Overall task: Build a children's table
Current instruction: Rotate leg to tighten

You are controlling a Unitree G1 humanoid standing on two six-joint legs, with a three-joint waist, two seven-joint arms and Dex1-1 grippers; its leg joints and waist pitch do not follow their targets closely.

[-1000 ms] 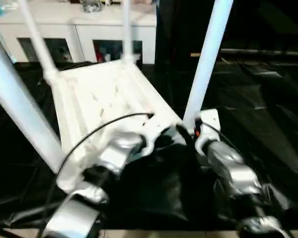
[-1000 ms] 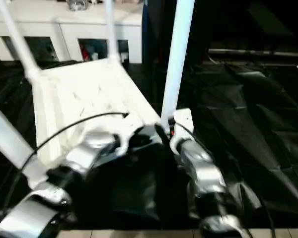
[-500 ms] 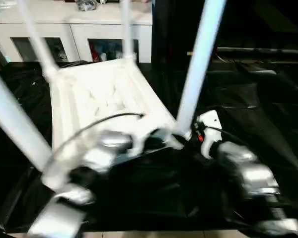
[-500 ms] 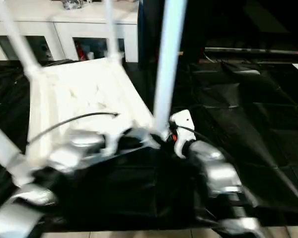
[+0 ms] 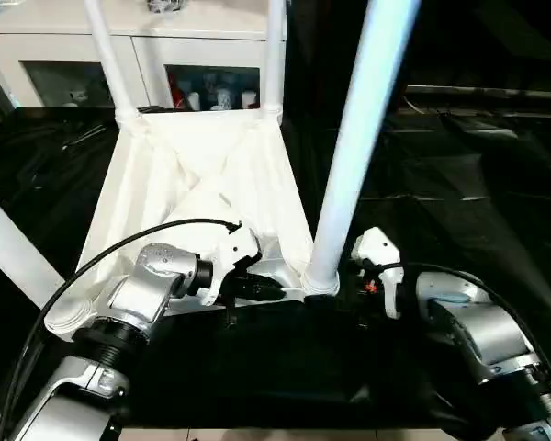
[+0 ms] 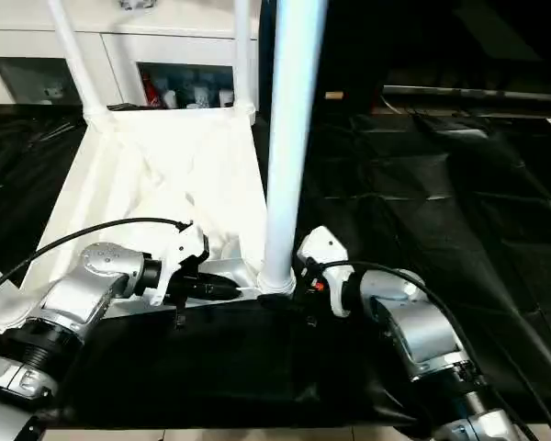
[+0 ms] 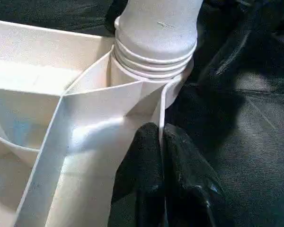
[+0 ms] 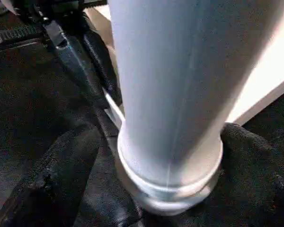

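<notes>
Tabletop of the children's table lay upside down on the black-covered bench, ribbed underside facing up, with white legs standing up from its corner sockets. We noted two legs at the far corners, just in front of a white cabinet with glass doors, one leg at the near left corner, and one thick-looking leg at the near right corner, closest to the head camera.

Our left hand sat at the near edge of the tabletop, just left of the near right leg. In the left wrist view its two black fingers were pinched together on the thin raised rim of the tabletop, one finger on each side of the wall, right beside the corner socket where the leg's ringed base entered. We recorded this hand as clamped on the rim.

Our right hand was on the other side of the same leg, low down at its base. In the right wrist view the fingers stood wide apart, one on either side of the leg's foot collar, and we could not tell whether either finger touched it. The same view showed the left hand's fingers behind, on the rim.

A black cable looped over the left forearm, above the tabletop.
</notes>
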